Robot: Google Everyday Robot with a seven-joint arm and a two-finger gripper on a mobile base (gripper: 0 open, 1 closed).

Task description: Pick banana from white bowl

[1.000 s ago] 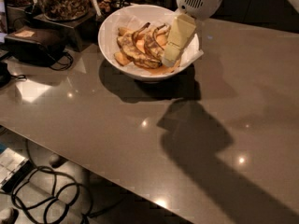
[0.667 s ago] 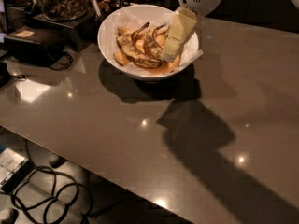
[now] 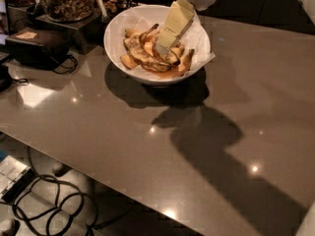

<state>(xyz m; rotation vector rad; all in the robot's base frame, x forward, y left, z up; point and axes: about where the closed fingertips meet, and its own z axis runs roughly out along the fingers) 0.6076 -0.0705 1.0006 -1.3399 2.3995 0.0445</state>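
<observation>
Found banana inside bowl, left-centre of a crowded heap, touching darker bananas. Found claw low over the heap's middle, just beside banana; cannot tell whether apart or together.

Judged risks:
1. Seizing a darker neighbour, owing to crowding.
2. Bruising or splitting soft overripe peel under pressure.
3. Snagging paper and dragging it out.
4. Nudging bowl across slick surface.

Recorded materials: curved, pale yellow, brown-speckled peel; deep, round, glossy white bowl; thin, crinkled paper; polished grey-brown surface with lamp glints; smooth cream claw casing.
</observation>
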